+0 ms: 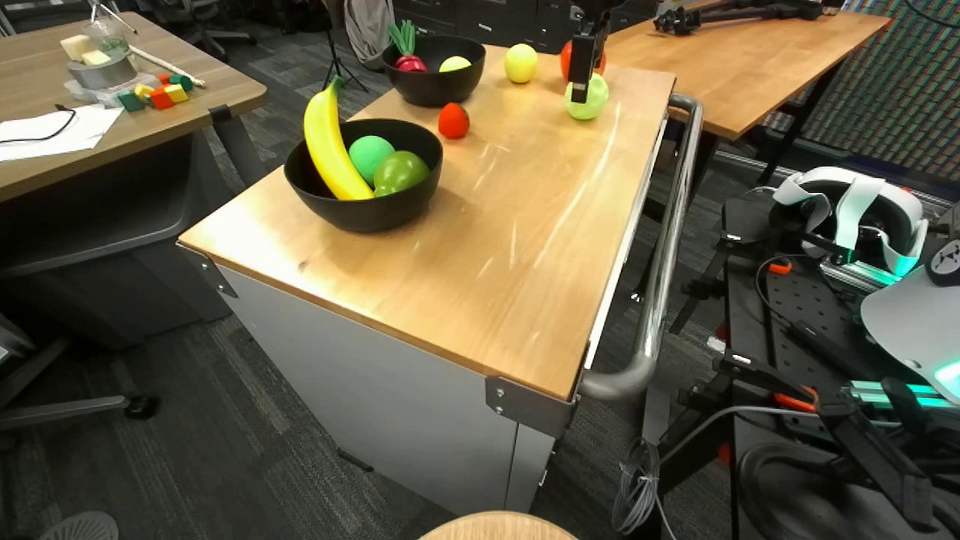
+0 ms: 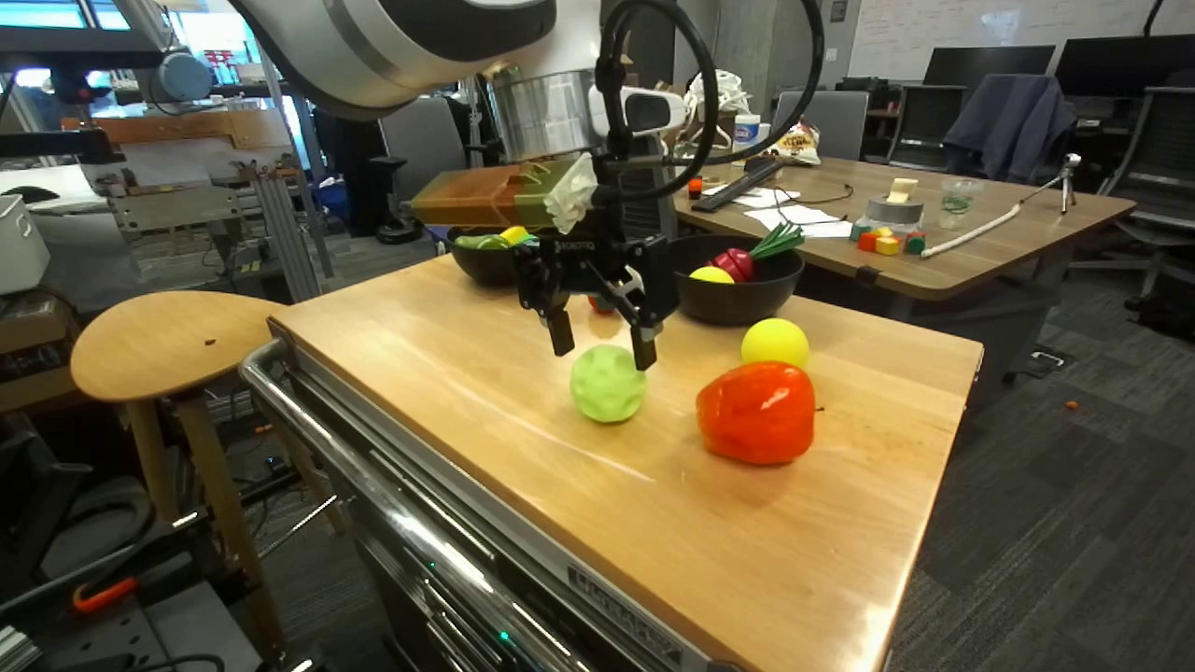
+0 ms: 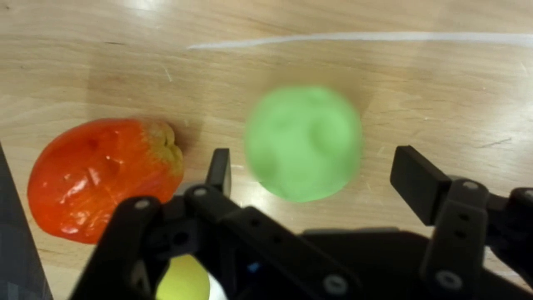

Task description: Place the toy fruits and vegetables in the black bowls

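Pale green toy ball [image 2: 608, 387]: on the bench [image 1: 510, 247], near the long edge with the metal rail [image 1: 670, 247], beside but apart from a red-orange toy [image 2: 758, 415].
Tool [image 2: 603, 347]: above the ball, jaws spread wide, holding nothing.
Ball's feel: probably light, slightly springy, apt to roll; best pinched across its middle from opposite sides.
Lettering: ROBOTIQ [image 2: 579, 245] on the tool; I cannot make out the nameplate [image 2: 625, 611] below the railed edge.
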Tool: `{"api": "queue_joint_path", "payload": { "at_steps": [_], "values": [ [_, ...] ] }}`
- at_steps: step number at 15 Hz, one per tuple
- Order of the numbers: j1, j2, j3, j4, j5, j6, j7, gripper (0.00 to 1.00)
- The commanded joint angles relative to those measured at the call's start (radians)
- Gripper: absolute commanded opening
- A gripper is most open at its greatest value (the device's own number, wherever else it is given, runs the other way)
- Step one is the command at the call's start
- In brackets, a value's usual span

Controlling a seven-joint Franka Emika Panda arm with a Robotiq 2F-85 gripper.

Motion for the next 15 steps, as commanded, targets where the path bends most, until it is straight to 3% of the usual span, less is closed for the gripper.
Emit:
{"api": "queue_joint_path", "payload": {
  "at_steps": [1,2,7,10,15],
  "values": [
    [-0.006,0.024,-0.004,0.004,-0.019,0.052,0.031,0.71],
    [-0.006,0.037,-0.004,0.006,-0.019,0.070,0.031,0.68],
    [-0.004,0.029,-0.004,0.017,0.002,0.088,0.005,0.32],
    [-0.009,-0.021,0.001,0.063,0.132,0.130,-0.028,0.15],
    [0.003,0.009,0.008,0.304,0.280,0.143,0.026,0.07]
  ]
}}
